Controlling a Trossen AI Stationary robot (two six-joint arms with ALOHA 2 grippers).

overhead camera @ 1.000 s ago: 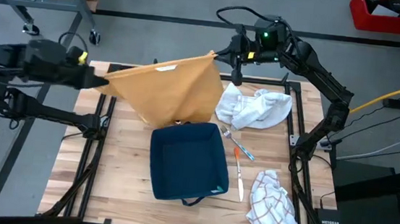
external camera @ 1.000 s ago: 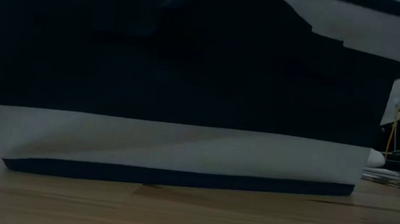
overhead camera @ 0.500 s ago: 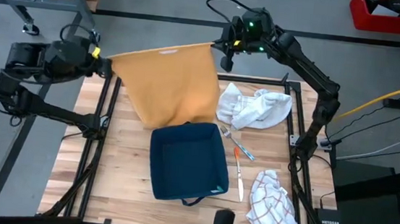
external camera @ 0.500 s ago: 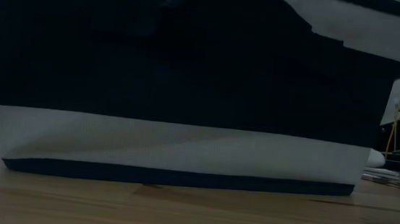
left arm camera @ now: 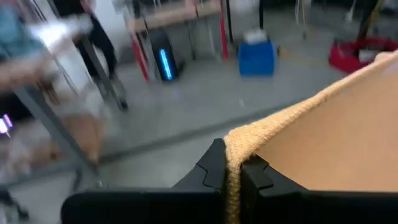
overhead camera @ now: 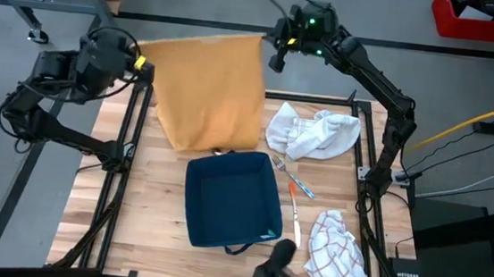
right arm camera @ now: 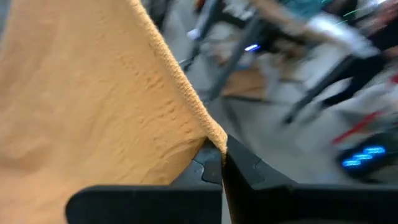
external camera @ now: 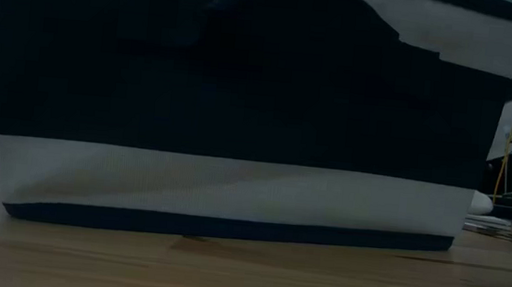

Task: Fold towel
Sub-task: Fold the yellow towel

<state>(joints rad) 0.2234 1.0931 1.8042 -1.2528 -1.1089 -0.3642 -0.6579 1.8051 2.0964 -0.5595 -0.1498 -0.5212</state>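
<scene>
An orange-tan towel [overhead camera: 208,90] hangs stretched between my two grippers above the table's far edge; its lower end sags toward the table by the dark bin. My left gripper [overhead camera: 139,65] is shut on its left top corner, my right gripper [overhead camera: 271,53] on its right top corner. The wrist views show the same towel [left arm camera: 329,143] [right arm camera: 87,106] running off from each gripper [left arm camera: 235,175] [right arm camera: 216,163]. The low view shows only the bin's wall. My left gripper pinches the towel's top left corner [left arm camera: 239,140] between its two fingers; the top edge runs taut from there toward the other gripper, and the cloth hangs below. My right gripper pinches the top right corner [right arm camera: 214,140] between its fingers; the cloth falls away below it.
A dark blue square bin [overhead camera: 231,200] stands in the table's middle and fills the low view [external camera: 241,105]. A white cloth [overhead camera: 315,134] lies crumpled at far right, a checked cloth [overhead camera: 337,254] at near right, and cutlery [overhead camera: 294,192] between them.
My left gripper has risen and both have moved toward the table's far edge, carrying the towel's top corners. The top edge has drawn straighter and the towel hangs flatter and higher than a second ago. Both stayed shut on the corners.
</scene>
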